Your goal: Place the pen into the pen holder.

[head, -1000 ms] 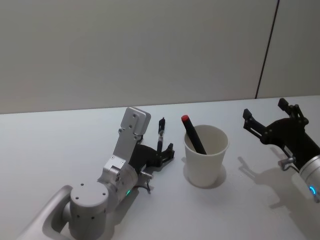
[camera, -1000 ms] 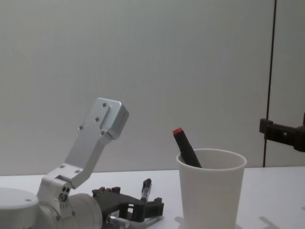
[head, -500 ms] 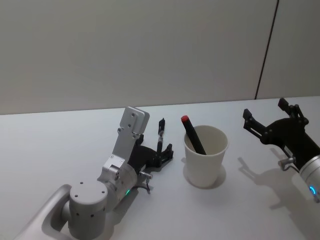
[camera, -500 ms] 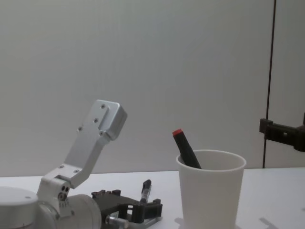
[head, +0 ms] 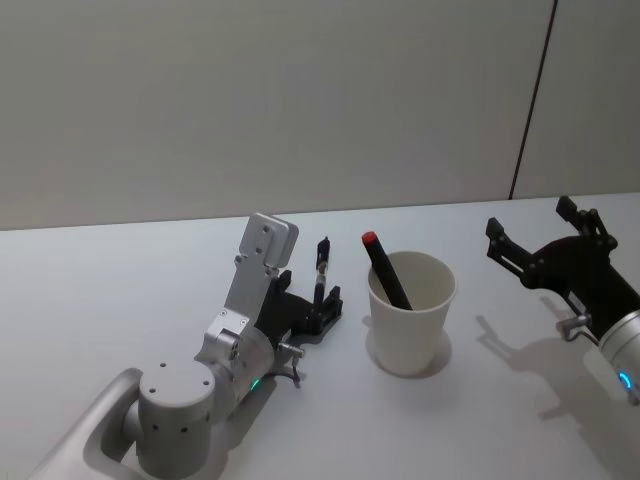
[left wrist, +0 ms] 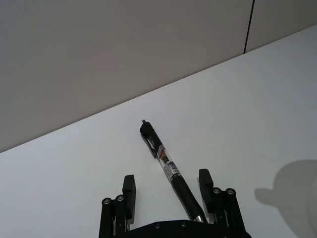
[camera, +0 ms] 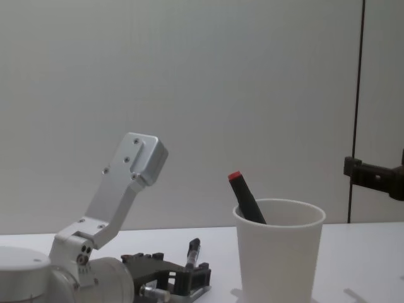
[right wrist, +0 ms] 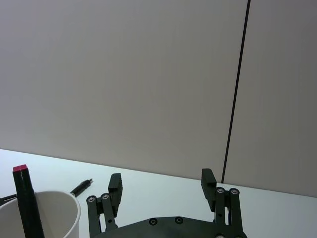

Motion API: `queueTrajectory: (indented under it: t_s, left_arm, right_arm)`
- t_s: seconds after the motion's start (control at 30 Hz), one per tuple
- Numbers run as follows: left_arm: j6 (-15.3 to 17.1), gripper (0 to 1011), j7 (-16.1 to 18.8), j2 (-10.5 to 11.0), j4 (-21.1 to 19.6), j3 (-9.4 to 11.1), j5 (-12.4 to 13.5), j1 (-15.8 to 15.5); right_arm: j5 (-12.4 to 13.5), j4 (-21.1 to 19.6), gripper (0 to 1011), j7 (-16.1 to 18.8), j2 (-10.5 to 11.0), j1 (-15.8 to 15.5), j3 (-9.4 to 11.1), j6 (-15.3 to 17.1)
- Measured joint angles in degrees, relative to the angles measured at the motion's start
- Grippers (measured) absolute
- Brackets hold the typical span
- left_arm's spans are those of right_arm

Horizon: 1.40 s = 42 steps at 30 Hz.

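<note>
One slim black-and-clear pen (left wrist: pixel 162 156) lies ungrasped on the white desk (head: pixel 120 290), left of the plain white paper cup (head: pixel 410 325), while my left gripper (left wrist: pixel 167 184), jaws closing around it, has barely moved; the right gripper (right wrist: pixel 162 177) waits spread at the right.

Head view from above, chest view low, level, both share pen holder (head: pixel 405 340)
</note>
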Motion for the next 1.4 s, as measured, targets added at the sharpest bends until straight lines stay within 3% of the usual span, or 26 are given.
queueTrajectory:
  t_s: [1.4]
  left_arm:
    - [0.3, 529, 0.0, 0.0, 0.1, -0.1, 0.0, 0.0]
  right_arm:
    - [0.0, 0.0, 1002, 0.0, 0.0, 0.0, 0.0, 0.0]
